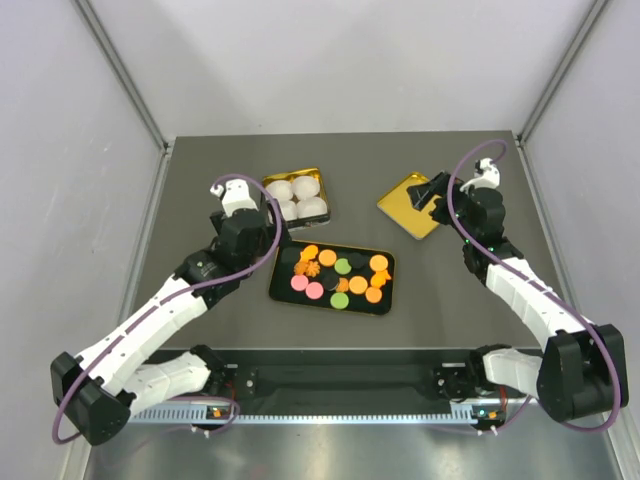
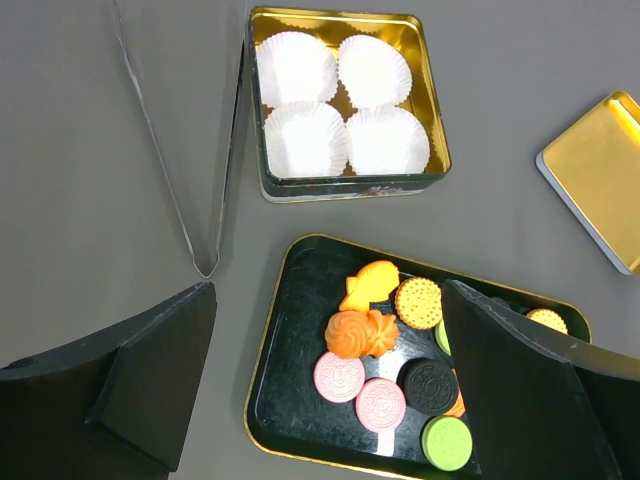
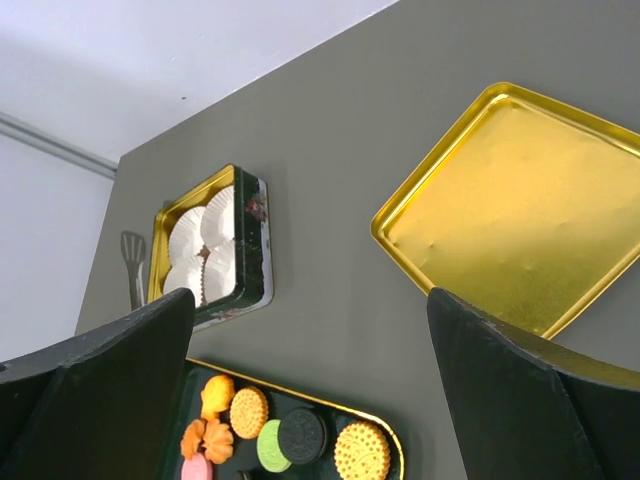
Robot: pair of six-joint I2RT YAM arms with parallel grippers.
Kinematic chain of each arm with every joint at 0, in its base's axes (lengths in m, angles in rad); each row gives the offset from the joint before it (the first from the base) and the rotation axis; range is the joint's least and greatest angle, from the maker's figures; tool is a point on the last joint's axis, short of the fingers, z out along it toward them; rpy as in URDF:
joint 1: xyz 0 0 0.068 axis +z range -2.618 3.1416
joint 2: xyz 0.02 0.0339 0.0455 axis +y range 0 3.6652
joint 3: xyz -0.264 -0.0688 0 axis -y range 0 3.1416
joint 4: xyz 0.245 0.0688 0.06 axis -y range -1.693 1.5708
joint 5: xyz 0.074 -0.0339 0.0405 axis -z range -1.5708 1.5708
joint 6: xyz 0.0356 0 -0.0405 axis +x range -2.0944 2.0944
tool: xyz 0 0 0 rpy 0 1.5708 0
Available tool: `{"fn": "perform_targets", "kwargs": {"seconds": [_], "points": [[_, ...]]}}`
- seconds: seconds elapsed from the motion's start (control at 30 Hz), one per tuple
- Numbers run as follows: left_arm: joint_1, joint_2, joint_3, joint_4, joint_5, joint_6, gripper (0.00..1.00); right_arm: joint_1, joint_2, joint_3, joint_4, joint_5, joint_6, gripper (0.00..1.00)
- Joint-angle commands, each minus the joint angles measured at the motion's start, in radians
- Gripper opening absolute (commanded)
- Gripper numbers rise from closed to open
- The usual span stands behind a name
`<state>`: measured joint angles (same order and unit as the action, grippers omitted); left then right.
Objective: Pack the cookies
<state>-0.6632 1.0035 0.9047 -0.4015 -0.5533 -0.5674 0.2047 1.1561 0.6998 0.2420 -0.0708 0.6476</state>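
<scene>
- Top external view, nearest you: both arms reach out from their bases over the table (image 1: pixel 200 175). The left one bends in toward the middle and the right one stretches to the far right.
- The tray (image 2: pixel 290 330) lies at the table's middle, and the cookies (image 2: pixel 417 302) are all on it: orange, pink, green, dark and biscuit-brown ones, loosely mixed.
- Your left gripper (image 2: pixel 328 290) hangs by the tin's near left corner. Its fingers (image 2: pixel 150 380) are spread wide and it holds nothing.
- Tongs (image 2: pixel 207 266) lie flat on the table, left of the tray and the tin, touching neither.
- Just beyond the tray sits the tin (image 2: pixel 345 187), open, with four white paper cups (image 2: pixel 300 65) inside. No cookie is in them yet.
- To the far right, well apart from the tin, the gold lid (image 3: pixel 520 200) lies inner side up.
- Your right gripper (image 3: pixel 310 295) hovers over the lid, fingers set wide and holding nothing.
</scene>
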Motion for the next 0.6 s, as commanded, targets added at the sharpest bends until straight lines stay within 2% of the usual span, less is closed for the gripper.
{"fn": "perform_targets", "kwargs": {"seconds": [0.0, 0.17, 0.4, 0.57], "points": [[-0.003, -0.04, -0.016, 0.044, 0.003, 0.0, 0.99, -0.005, -0.013, 0.01, 0.043, -0.024, -0.014, 1.0], [-0.001, -0.039, -0.023, 0.044, -0.025, 0.003, 0.99, -0.005, -0.006, 0.009, 0.052, -0.043, -0.017, 1.0], [0.001, 0.061, -0.012, 0.049, -0.089, -0.025, 0.99, -0.005, -0.001, 0.0, 0.077, -0.078, -0.02, 1.0], [0.079, 0.159, -0.01, 0.133, 0.002, -0.012, 0.99, -0.005, -0.022, -0.019, 0.103, -0.101, -0.025, 1.0]]}}
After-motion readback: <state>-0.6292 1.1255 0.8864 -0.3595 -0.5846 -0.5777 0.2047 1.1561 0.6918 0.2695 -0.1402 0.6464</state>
